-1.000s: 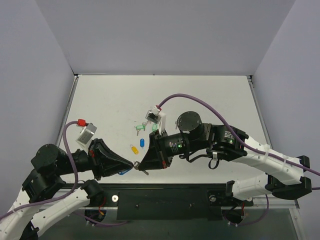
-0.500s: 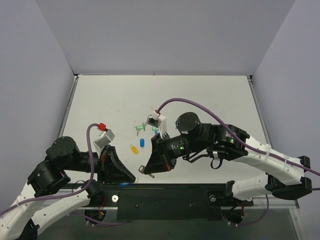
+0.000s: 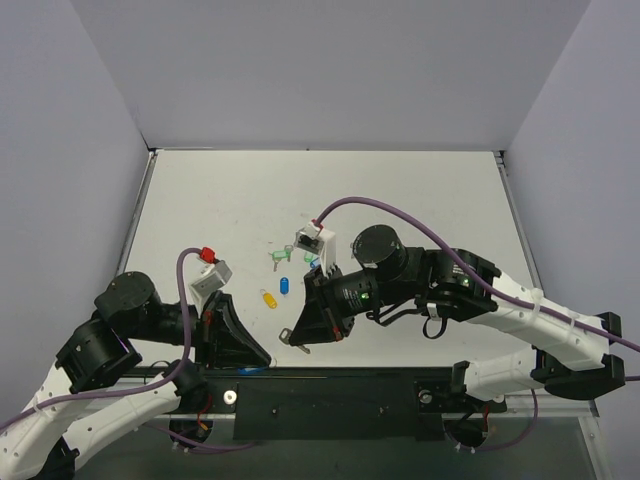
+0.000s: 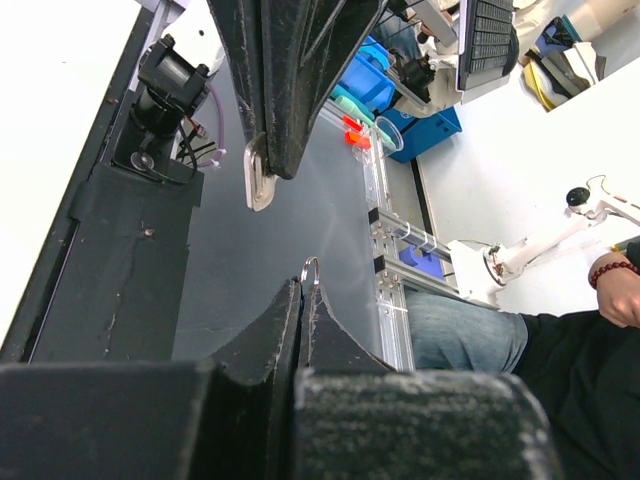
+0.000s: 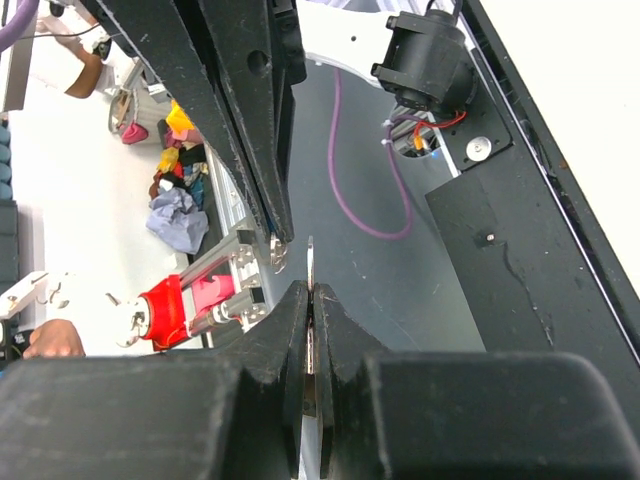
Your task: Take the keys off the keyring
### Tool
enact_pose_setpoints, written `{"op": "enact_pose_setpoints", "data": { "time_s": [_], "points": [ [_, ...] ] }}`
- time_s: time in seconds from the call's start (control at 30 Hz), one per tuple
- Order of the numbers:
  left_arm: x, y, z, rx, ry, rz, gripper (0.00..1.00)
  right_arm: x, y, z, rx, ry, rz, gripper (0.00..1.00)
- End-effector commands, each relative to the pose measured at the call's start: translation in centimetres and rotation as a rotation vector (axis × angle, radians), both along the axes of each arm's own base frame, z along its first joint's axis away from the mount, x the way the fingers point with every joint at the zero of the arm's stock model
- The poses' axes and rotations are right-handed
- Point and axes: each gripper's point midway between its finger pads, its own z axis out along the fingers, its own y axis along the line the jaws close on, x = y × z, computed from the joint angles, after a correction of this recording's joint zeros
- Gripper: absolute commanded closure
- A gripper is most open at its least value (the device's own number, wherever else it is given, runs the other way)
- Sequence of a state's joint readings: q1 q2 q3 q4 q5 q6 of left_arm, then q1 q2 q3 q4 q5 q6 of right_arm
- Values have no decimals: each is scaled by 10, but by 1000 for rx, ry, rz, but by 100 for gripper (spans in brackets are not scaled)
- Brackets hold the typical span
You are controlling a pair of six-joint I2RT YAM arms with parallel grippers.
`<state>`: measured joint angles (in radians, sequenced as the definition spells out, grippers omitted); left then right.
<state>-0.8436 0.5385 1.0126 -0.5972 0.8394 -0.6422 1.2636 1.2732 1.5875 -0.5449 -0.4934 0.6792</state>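
Observation:
My left gripper [image 3: 264, 360] is shut on the keyring near the table's front edge. The small metal ring [image 4: 311, 268] pokes out between the closed fingertips in the left wrist view [image 4: 303, 290], and a sliver of the light-blue tag [image 3: 250, 369] shows below the fingers in the top view. My right gripper [image 3: 293, 339] is shut on the silver key [image 3: 288, 335], seen edge-on between its fingers [image 5: 311, 262] in the right wrist view. The two grippers face each other, a short gap apart. The key [image 4: 258, 186] hangs free of the ring.
Loose tags lie on the table behind the grippers: a green one [image 3: 279, 258], a dark-blue one [image 3: 283, 284] and a yellow one [image 3: 268, 298]. The black front rail [image 3: 330, 395] runs just below both grippers.
A second ago both grippers met at the keyring. Since then the left gripper has drawn back down with the ring and tag, and the right holds the key apart from it.

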Motion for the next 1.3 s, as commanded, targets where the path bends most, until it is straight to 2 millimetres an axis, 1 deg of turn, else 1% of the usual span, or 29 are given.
{"op": "enact_pose_setpoints", "data": {
  "time_s": [0.0, 0.1, 0.13, 0.17, 0.2, 0.23, 0.3, 0.33, 0.37, 0.4, 0.43, 0.47, 0.5, 0.53, 0.57, 0.6, 0.63, 0.67, 0.7, 0.77, 0.9, 0.97, 1.0, 1.1, 1.13, 1.17, 1.2, 1.23, 1.27],
  "points": [
    [3, 3, 14, -36, -58, 40, 100, 10, -12, 17, 40, -60, -57, 100],
    [7, 3, 10, -23, -63, 57, 100, 19, -19, 17, 41, -85, -109, 100],
    [8, 3, 11, -27, -66, 63, 100, 26, -21, 15, 34, -93, -139, 100],
    [8, 2, 10, -22, -63, 62, 100, 28, -26, 18, 45, -102, -156, 100],
    [10, 2, 9, -21, -64, 75, 100, 36, -29, 13, 31, -113, -196, 100],
    [11, 3, 8, -19, -64, 84, 100, 41, -35, 13, 31, -124, -225, 100],
    [13, 3, 3, -15, -65, 98, 100, 58, -47, 7, 11, -152, -314, 100],
    [14, 3, 2, -14, -65, 109, 100, 72, -54, -2, -30, -174, -389, 100],
    [17, 3, -2, -9, -68, 123, 100, 77, -61, -2, -32, -184, -426, 100],
    [20, 3, -7, 0, -64, 140, 100, 90, -68, -11, -67, -200, -495, 100],
    [27, 4, -11, 12, -70, 184, 100, 95, -74, -12, -70, -207, -530, 100],
    [31, 3, -16, 25, -70, 205, 100, 109, -84, -21, -106, -223, -614, 100],
    [35, 4, -18, 27, -75, 229, 100, 113, -91, -22, -110, -229, -648, 100],
    [38, 6, -22, 39, -74, 254, 100, 124, -100, -34, -146, -229, -717, 100],
    [45, 7, -24, 47, -78, 296, 100, 130, -109, -38, -160, -234, -760, 100],
    [46, 9, -27, 51, -80, 311, 100, 135, -118, -48, -196, -230, -806, 100],
    [55, 10, -31, 64, -84, 358, 100, 143, -127, -53, -217, -235, -854, 100],
    [57, 14, -36, 79, -81, 388, 100, 144, -133, -66, -257, -226, -872, 100],
    [64, 17, -40, 88, -85, 434, 100, 149, -141, -72, -283, -226, -908, 100],
    [72, 23, -48, 110, -91, 496, 100, 153, -152, -90, -339, -210, -941, 100],
    [94, 42, -68, 174, -97, 660, 100, 160, -163, -113, -405, -187, -989, 100],
    [103, 52, -77, 199, -101, 737, 100, 165, -164, -126, -439, -174, -999, 100],
    [107, 59, -80, 206, -102, 781, 100, 167, -162, -133, -461, -167, -994, 100],
    [111, 66, -96, 224, -92, 828, 100, 176, -154, -148, -498, -151, -978, 100],
    [111, 67, -96, 212, -83, 839, 100, 178, -151, -157, -529, -148, -968, 100],
    [110, 69, -93, 201, -87, 842, 100, 182, -150, -158, -535, -145, -962, 100],
    [110, 71, -92, 193, -92, 847, 100, 187, -148, -165, -562, -133, -966, 100],
    [110, 73, -93, 198, -90, 858, 100, 192, -144, -164, -564, -140, -959, 100],
    [111, 75, -93, 201, -91, 867, 100, 196, -143, -170, -589, -135, -957, 100]
  ]
}}
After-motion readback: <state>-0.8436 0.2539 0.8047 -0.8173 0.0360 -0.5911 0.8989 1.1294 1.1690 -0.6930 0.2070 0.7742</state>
